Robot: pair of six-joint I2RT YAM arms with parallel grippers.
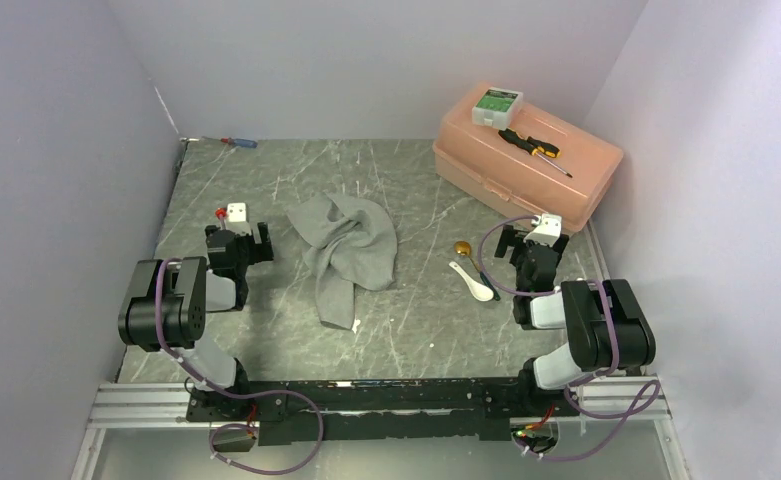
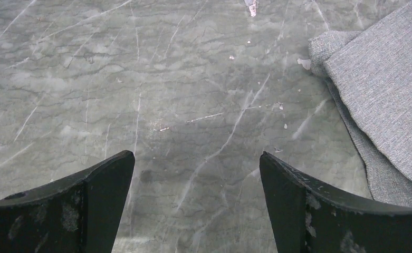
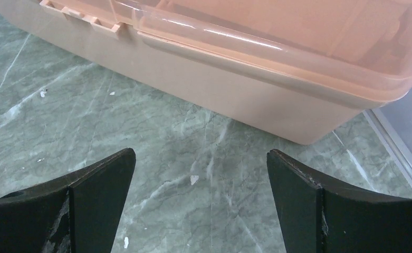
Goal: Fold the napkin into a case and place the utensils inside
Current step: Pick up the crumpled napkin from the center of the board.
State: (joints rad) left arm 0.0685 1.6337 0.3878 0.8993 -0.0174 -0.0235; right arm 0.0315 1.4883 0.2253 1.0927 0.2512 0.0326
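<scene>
With the left gripper (image 2: 195, 158) and right gripper (image 3: 201, 154) both spread wide, no layer of the crumpled napkin (image 1: 346, 250) is pinched.

Nothing here can be read: no word, number or brand. The small white box (image 1: 497, 104) lying on the lid of the pink case (image 1: 526, 165) has a green label on top, but its print is too small to make out.
</scene>
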